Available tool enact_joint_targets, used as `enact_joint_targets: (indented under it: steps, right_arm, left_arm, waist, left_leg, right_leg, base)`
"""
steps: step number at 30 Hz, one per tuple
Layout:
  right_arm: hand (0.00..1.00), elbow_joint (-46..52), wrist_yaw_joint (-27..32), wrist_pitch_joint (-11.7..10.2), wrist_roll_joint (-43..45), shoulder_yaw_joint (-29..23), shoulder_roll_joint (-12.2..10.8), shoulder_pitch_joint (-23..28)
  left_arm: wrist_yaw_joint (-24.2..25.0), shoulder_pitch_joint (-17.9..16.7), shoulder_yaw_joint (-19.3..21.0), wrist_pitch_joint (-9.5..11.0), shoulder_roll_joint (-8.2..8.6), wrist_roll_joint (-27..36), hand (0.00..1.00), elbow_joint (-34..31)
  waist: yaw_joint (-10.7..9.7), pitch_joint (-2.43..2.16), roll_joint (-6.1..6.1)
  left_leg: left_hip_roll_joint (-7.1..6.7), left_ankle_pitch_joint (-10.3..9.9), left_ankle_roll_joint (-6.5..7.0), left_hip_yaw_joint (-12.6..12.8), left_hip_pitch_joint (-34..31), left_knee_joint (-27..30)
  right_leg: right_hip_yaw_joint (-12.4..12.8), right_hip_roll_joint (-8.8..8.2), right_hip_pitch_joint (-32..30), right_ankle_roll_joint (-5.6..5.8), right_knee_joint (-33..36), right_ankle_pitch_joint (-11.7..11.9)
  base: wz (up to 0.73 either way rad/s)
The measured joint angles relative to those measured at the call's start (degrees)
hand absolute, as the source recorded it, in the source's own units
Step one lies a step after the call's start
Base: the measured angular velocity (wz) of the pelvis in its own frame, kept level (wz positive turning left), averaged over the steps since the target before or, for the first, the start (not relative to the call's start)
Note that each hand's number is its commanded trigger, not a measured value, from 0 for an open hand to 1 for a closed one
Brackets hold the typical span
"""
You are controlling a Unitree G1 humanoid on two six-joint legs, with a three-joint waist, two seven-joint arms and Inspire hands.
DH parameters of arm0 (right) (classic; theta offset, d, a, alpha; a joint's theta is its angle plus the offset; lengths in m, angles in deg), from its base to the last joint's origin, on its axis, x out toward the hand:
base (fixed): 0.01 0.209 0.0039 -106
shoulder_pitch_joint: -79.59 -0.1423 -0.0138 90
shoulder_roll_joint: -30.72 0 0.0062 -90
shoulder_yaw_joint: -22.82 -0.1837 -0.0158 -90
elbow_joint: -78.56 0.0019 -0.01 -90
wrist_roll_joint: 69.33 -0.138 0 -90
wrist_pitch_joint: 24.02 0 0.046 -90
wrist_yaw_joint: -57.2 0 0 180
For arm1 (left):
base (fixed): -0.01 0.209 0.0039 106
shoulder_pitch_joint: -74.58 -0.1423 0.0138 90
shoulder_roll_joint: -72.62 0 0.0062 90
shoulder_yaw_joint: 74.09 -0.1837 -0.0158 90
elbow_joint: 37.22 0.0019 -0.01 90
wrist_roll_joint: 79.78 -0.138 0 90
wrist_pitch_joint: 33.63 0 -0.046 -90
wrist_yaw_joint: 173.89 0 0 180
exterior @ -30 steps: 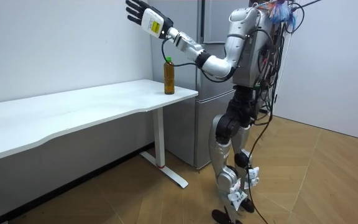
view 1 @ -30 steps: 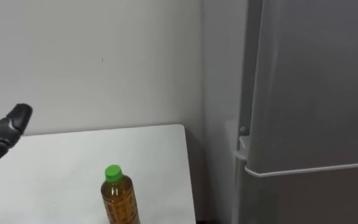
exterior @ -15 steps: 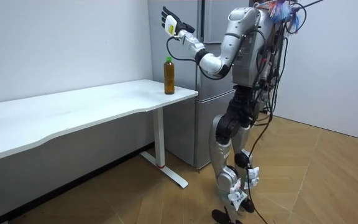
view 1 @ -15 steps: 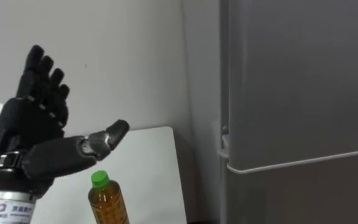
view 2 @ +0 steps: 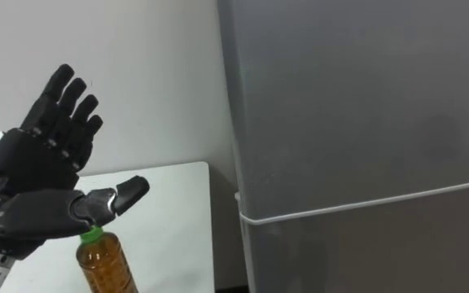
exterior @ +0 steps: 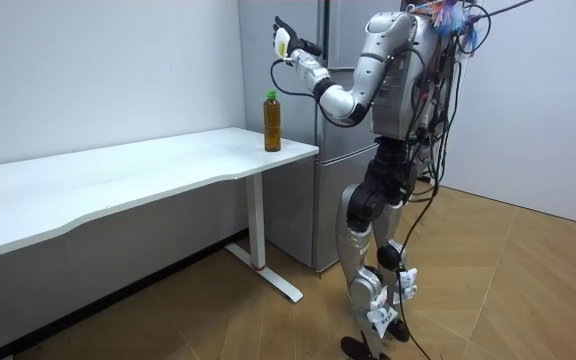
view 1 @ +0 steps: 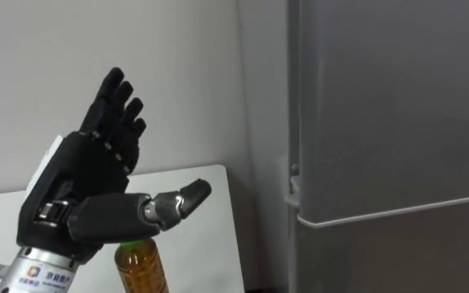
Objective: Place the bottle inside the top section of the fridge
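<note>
On the white table (view 1: 214,236), close to its corner beside the fridge (view 1: 397,252): bottle (view 1: 141,267), upright, touched by nothing. Looks nearly full of amber liquid, so probably rather heavy; stiff, smooth plastic, perhaps slippery. Best taken around the middle of the body. Higher up and apart from it, left hand (view 1: 84,191), fingers straight and spread wide, holding nothing. Upper door (view 1: 389,106) shut: to be opened first. Wall (view 1: 177,73) close behind.
</note>
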Motion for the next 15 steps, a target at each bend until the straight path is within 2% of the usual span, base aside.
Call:
enact_joint_targets:
  steps: [5, 10, 15]
  right_arm:
    - [0.00, 0.09, -0.27, -0.01, -0.03, 1.41, 0.37, -0.21]
    - [0.00, 0.08, -0.22, -0.01, -0.15, 1.82, 0.68, -0.31]
    - [0.00, -0.01, -0.23, -0.02, 0.15, 3.04, 0.84, -1.15]
  left_arm:
    - [1.60, 3.62, -1.76, 0.01, -0.06, 0.75, 0.00, -0.08]
    - [2.64, 4.17, -4.73, 0.01, -0.01, 1.37, 0.00, -0.19]
    - [3.27, 4.58, -7.46, -0.04, -0.03, 1.80, 0.00, -0.19]
  waist:
    - [-0.07, -0.07, 0.04]
    - [-0.37, -0.23, 0.23]
    - [-1.92, -0.18, 0.24]
  left_leg:
    - [0.06, 0.00, 0.00, 0.08, -0.37, 0.02]
    - [0.08, 0.00, 0.00, 0.17, -0.40, 0.03]
    - [0.09, 0.00, 0.00, 0.21, -0.41, 0.01]
  right_leg:
    - [-0.07, 0.01, -0.09, -0.01, -0.01, 0.01]
    - [-0.02, 0.01, -0.39, -0.03, -0.02, 0.02]
    - [0.11, 0.07, 0.03, -0.03, -0.02, 0.02]
  base:
    - [0.01]
    - [0.00]
    - [0.00]
